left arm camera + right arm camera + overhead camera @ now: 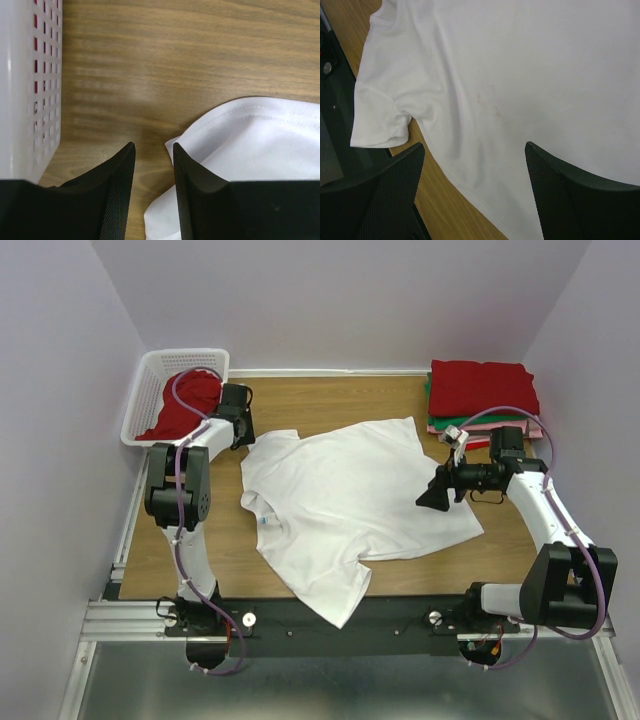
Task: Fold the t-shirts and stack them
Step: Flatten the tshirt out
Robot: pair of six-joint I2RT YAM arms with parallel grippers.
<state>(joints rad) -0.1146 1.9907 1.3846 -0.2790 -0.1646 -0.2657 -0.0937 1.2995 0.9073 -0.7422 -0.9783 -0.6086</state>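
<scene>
White t-shirt (350,495) lies spread flat in the middle of the table (330,400), its neck and small blue label (265,522) pointing to about 8 o'clock, and one sleeve reaches onto the black rail (290,618) at 6 o'clock. My right gripper (475,147) hovers over the shirt's 3 o'clock side, jaws spread wide, nothing between them, white cloth filling the wrist view underneath. My left gripper (152,147) is at the shirt's 10 o'clock corner, jaws parted by only a narrow gap, bare wood showing through, gripping nothing; one finger (192,180) sits right at the sleeve hem. Further out at 10 o'clock, the white lattice basket (142,398) holds a red shirt (190,400). Over at 2 o'clock there's a folded stack (483,385), red on top, green and pink edges peeking out below
</scene>
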